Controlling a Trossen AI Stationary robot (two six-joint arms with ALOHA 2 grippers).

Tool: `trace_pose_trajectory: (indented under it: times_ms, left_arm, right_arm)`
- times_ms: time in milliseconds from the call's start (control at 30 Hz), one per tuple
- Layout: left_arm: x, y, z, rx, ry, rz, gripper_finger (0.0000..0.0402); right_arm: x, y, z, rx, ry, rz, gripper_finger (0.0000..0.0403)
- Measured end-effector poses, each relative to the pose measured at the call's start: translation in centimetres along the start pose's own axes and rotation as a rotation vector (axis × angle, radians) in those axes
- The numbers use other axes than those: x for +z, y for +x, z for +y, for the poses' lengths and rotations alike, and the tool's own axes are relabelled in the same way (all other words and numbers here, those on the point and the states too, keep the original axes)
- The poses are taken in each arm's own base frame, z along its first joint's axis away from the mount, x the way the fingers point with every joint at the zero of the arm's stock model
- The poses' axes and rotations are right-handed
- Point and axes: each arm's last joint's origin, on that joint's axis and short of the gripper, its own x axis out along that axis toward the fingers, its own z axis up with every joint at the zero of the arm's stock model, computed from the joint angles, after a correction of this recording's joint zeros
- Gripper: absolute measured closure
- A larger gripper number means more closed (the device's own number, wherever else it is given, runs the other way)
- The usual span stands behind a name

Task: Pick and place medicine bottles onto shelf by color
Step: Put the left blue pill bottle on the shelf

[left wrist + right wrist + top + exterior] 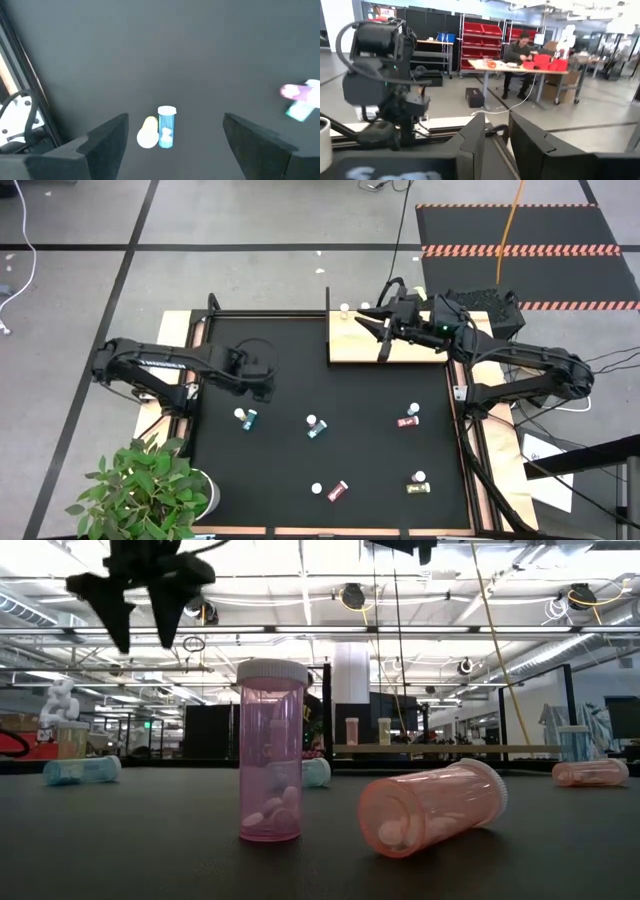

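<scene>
High view: right gripper (366,321) over shelf (352,348) edge, state unclear; left gripper (268,383) released.

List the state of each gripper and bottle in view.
Left gripper: open, empty, above the mat.
Right gripper: over the shelf.
Pink bottle: upright, capped.
Orange bottle: on its side.
Blue bottle: on its side.
Shelf bottles: two, upright.
</scene>
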Motion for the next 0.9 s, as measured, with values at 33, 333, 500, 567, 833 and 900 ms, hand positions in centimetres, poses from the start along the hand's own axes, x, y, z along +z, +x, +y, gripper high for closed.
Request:
trace_pose_trajectory:
  times_ms: [33, 333, 500, 567, 833, 900]
  left_arm:
    - [-0.3, 0.6, 0.0, -0.003, 0.004, 0.006, 0.0078]
    - [-2.1, 6.0, -0.7, -0.124, -0.045, 0.139, 0.0078]
    - [-1.9, 7.5, -1.0, -0.087, -0.046, 0.143, 0.0078]
    - [-1.5, 8.2, -1.2, -0.063, -0.011, 0.145, 0.0078]
    - [0.1, 12.2, -2.1, 0.003, 0.106, 0.273, 0.0078]
    - [0.0, 12.9, -2.2, 0.021, 0.125, 0.319, 0.0078]
  right_arm:
    - [-0.1, 0.0, 0.0, 0.008, 0.018, 0.006, 0.0323]
    - [-0.3, 0.0, 0.3, 0.105, 0.066, 0.027, 0.0323]
    - [-0.3, 0.0, 0.3, 0.104, 0.066, 0.024, 0.0323]
    - [-0.2, 0.0, 0.3, 0.103, 0.065, 0.013, 0.0323]
    - [0.0, 0.4, 0.3, 0.1, 0.055, -0.03, 0.0323]
    - [-0.1, 0.4, 0.3, 0.101, 0.067, -0.017, 0.0323]
